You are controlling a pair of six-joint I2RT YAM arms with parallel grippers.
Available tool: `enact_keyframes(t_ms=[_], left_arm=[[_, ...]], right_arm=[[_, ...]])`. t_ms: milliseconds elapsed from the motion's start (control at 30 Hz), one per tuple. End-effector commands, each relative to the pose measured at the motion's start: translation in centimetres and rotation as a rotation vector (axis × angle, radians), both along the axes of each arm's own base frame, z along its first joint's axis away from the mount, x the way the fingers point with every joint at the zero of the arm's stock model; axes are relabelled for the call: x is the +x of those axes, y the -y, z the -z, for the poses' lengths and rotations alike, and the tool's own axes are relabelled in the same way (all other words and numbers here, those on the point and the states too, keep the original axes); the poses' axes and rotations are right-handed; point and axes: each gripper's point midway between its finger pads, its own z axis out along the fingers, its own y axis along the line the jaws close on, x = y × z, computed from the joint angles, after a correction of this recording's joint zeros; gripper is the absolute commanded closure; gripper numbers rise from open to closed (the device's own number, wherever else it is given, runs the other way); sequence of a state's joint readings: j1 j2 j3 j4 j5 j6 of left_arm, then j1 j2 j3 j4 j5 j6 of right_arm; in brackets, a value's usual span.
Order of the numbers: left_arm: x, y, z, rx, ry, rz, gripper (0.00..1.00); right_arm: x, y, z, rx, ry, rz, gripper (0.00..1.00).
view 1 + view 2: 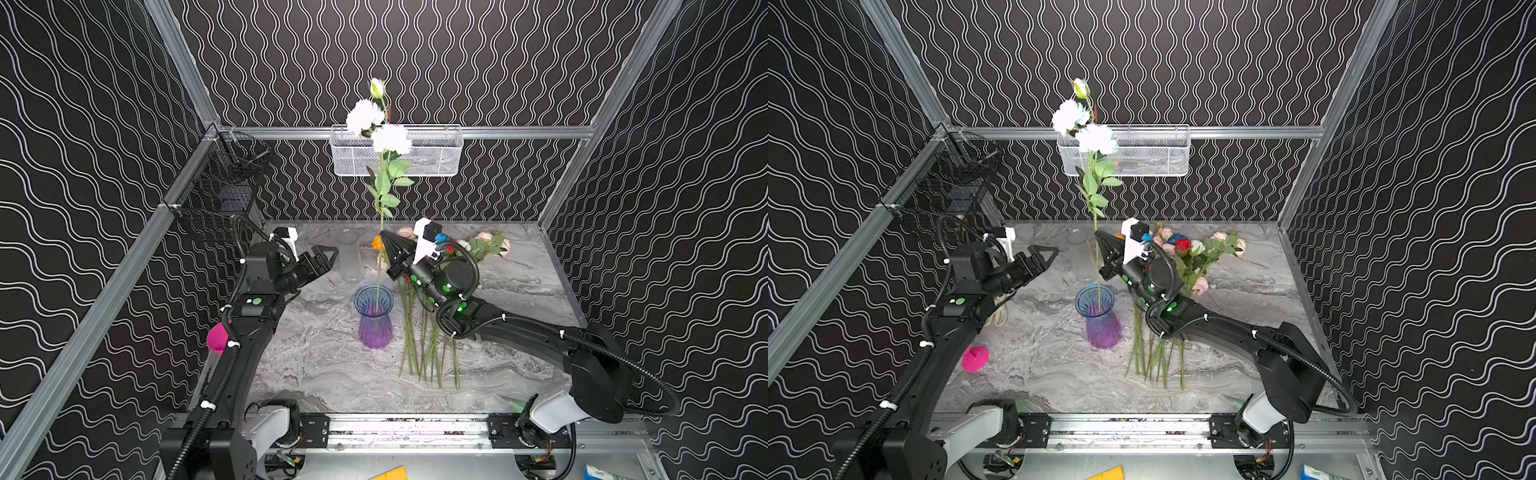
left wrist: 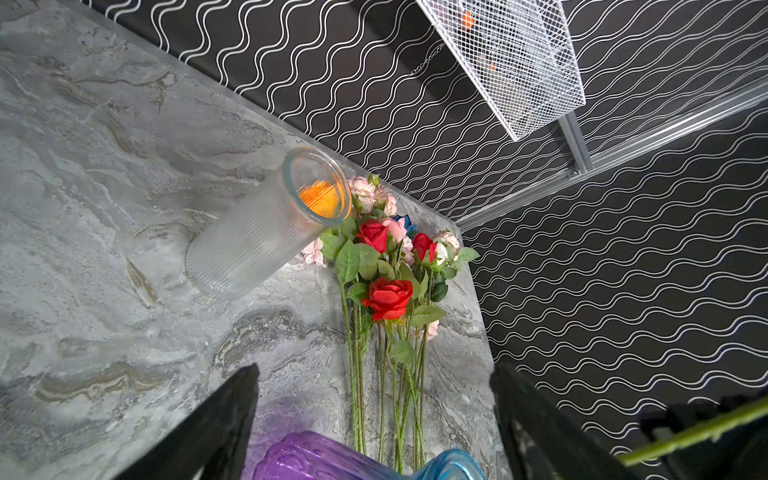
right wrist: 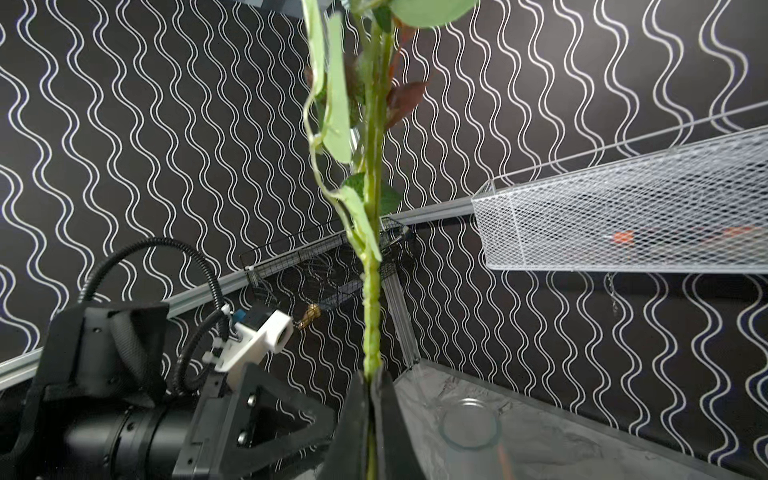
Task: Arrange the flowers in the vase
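Top views: R gripper [image 1: 383, 235] is clamped on the white flower [image 1: 390, 139], low on the stem – stem upright, foot already inside the mouth of the vase [image 1: 374, 316], mid-table. Heads stand high above, up by the far wall. L gripper [image 1: 328, 257] hangs left of the vase, jaws apart, holding nothing, near the clear vase [image 1: 349, 257]. Pile [image 1: 1187, 259] of the other flowers lies flat right of the vase, stems toward the near edge, partly under the R arm.

L wrist: fingers [image 2: 224, 415] wide apart w/ the vase [image 2: 328, 457] rim just beyond them. Pile [image 2: 386, 293] and clear vase [image 2: 257, 232] are farther off.

R wrist: jaws pinched shut on the stem [image 3: 371, 291]; leaves start a little above the grip.

Step in hand, I'd say: seating this flower. To do it well – keep the stem plumb & go straight down till the foot meets the vase bottom; can't tell from here if it has. Let go only then, open slowly, back off to the right, clear of the leaves. Flower is tall & top-heavy vs. the vase, so expect it to flop onto the rim. L gripper could steady the vase if it rocks. Rest of the pile isn't in yet.
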State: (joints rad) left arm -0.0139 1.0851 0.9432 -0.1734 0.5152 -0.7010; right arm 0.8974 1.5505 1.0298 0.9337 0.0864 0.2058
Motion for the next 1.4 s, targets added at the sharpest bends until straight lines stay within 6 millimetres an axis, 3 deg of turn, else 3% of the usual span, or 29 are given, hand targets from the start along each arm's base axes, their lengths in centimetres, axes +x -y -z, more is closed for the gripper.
enact_keyframes(t_ms=[0,167,400,567,833,967,1100,1200,1367], left_arm=[[0.1,0.4,-0.9,-0.017,0.038,0.025,0.09],[0.2,0.3,-0.7,-0.015,0.032,0.02,0.09],[0.5,0.7,-0.2,-0.038,0.011,0.04,0.09],[0.5,0.6,-0.1,-0.037,0.012,0.035,0.09],[0.3,0.7,-0.4,-0.043,0.02,0.041,0.09],[0.2,0.8,-0.8,-0.052,0.031,0.045,0.09],[0.0,0.7,-0.9,-0.053,0.033,0.033,0.09],[0.0,0.0,-0.2,-0.031,-0.005,-0.008,0.09],[-0.1,-1.4,2.1,0.012,-0.107,-0.088,0.11]], right_arm=[[-0.4,0.6,0.0,0.048,0.001,0.013,0.98],[-1.1,0.5,2.9,0.008,-0.049,0.003,0.93],[-1.9,1.3,4.3,0.0,-0.09,0.003,0.82],[-2.3,1.8,4.4,-0.016,-0.1,0.001,0.74],[-3.3,3.2,3.0,-0.019,-0.101,0.011,0.67],[-3.2,3.4,4.1,-0.091,-0.112,0.034,0.6],[-2.0,6.1,6.3,-0.13,-0.212,0.151,0.53],[0.8,9.2,9.8,-0.176,-0.385,0.206,0.54],[3.9,12.6,16.9,-0.289,-0.729,0.18,0.84]])
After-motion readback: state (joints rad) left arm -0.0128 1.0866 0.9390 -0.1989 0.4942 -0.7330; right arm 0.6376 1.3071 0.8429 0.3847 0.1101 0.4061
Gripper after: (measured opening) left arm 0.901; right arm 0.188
